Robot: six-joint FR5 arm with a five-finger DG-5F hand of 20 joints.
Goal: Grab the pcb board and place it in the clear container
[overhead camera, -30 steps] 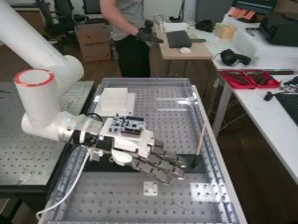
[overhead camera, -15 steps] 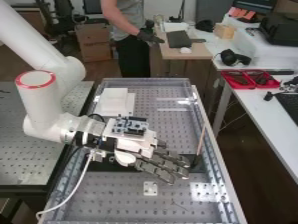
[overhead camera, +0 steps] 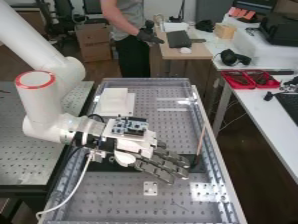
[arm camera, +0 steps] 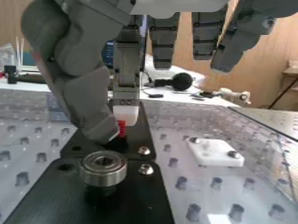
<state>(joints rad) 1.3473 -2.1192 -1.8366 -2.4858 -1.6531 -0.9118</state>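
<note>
On the near side of the black plate (arm camera: 133,200), a small white bracket (overhead camera: 150,188) lies flat on the perforated tabletop (overhead camera: 106,200), its screws presumably keeping it put. Over the plate hangs the robot hand (overhead camera: 159,165), nearly closed, its long fingers loosely extended, perhaps for a grasp. At one end of the plate a thin rod (overhead camera: 201,140) stands nearly upright, probably as a marker or support. Farther off than the plate's middle, a circuit board (overhead camera: 130,125) rides on the hand's back, more like fitted electronics than a load; whether it is the task's pcb board, I cannot tell. Well beyond the plate rises a clear wall (overhead camera: 143,84), likely a guard, though it might belong to the container.
</note>
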